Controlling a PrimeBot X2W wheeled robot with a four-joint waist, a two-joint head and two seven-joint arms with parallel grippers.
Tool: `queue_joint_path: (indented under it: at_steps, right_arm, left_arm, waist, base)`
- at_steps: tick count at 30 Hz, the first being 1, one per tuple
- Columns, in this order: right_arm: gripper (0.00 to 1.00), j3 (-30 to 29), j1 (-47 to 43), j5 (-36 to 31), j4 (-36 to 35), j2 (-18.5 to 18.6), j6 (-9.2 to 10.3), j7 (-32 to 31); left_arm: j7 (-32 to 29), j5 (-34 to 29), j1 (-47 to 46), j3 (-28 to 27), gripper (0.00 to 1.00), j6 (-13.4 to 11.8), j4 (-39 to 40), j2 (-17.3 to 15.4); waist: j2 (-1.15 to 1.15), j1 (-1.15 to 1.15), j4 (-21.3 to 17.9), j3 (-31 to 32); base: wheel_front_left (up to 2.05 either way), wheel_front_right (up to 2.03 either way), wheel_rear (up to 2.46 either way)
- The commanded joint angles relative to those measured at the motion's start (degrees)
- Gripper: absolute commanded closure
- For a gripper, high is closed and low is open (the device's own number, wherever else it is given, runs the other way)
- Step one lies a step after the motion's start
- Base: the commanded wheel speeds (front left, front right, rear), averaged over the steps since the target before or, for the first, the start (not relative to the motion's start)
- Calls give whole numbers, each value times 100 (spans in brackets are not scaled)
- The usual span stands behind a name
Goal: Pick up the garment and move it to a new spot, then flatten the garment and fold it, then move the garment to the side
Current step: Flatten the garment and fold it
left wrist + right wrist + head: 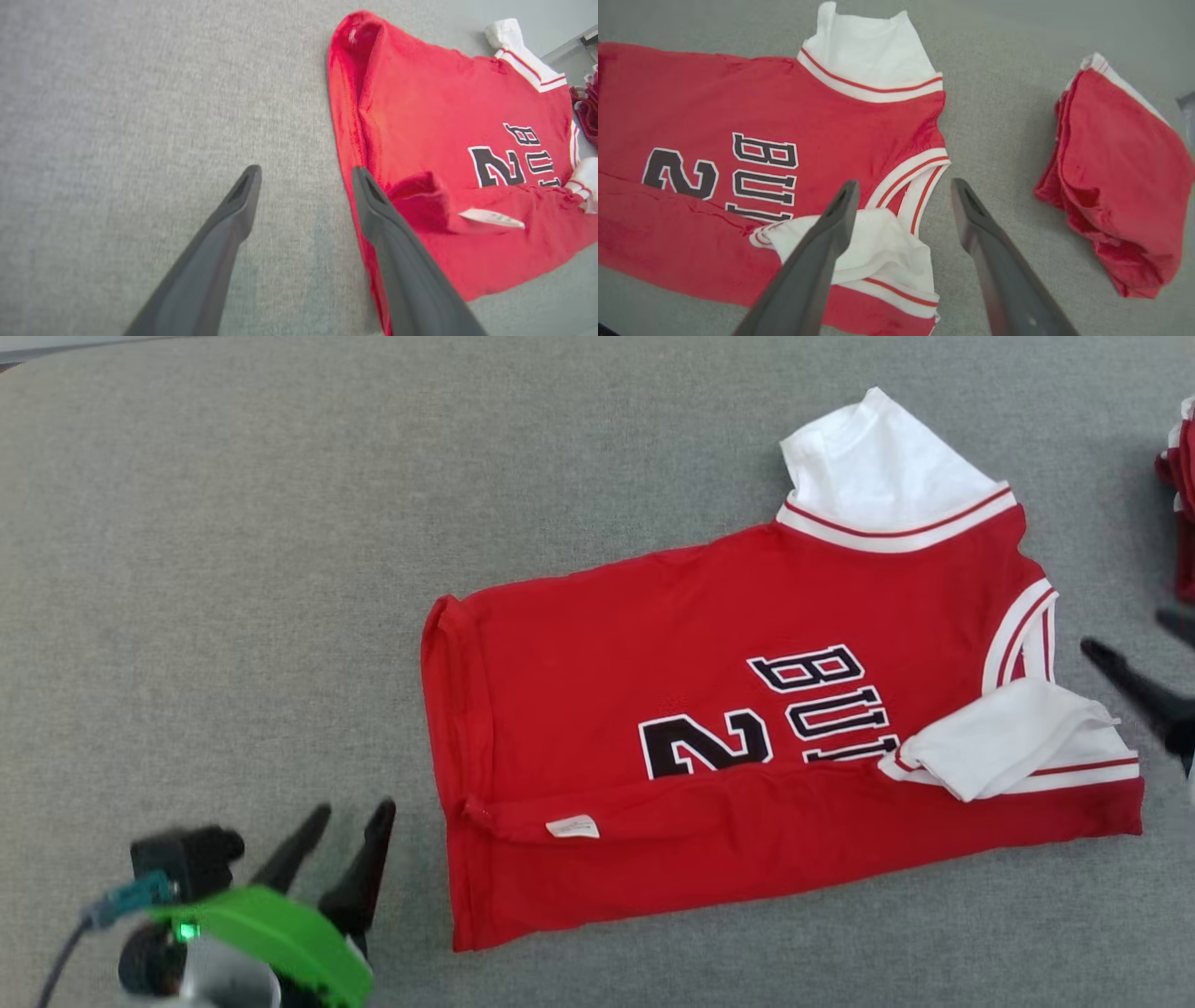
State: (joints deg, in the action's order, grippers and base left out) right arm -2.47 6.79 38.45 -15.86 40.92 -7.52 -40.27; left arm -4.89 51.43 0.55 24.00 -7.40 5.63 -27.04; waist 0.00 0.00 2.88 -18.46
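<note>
Lying part-folded on grey woven worktop point(187, 523): red jersey point(653, 691), white sleeves. Left gripper point(353, 814) jaws wide open, empty, beside jersey hem; right gripper point(1125, 633) jaws wide open, empty, at jersey's neck end.

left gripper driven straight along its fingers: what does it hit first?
Probably the grey woven table covering, which lies ahead between the open fingers of the left gripper. The finger nearer the red basketball jersey overlaps its hem in the left wrist view, so it may catch cloth first; depth is unclear.
</note>
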Motion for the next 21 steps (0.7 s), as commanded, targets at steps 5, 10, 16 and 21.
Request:
queue_joint_path:
  at_steps: [5,10,16,21]
  right_arm:
    - [0,302,1763,-715,276,-214,6,-96]
    - [0,1033,3320,-1420,1258,-739,6,-248]
    - [0,1459,4327,-1809,2522,-1056,7,-58]
    - [0,1702,4673,-1932,3185,-1101,7,201]
  left_arm:
    - [-557,-470,-1660,156,0,-154,58,77]
    - [-960,-763,-2895,505,0,-110,-559,450]
    - [-1126,-859,-3632,838,0,129,-1134,804]
    - [-1120,-944,-3795,932,0,173,-1380,876]
  waist:
    - [0,0,60,-923]
    - [0,0,266,-1428]
    - [0,0,511,-1527]
    - [0,0,580,-1496]
  base:
    - [0,0,0]
    - [0,0,0]
    - [0,0,0]
    - [0,0,0]
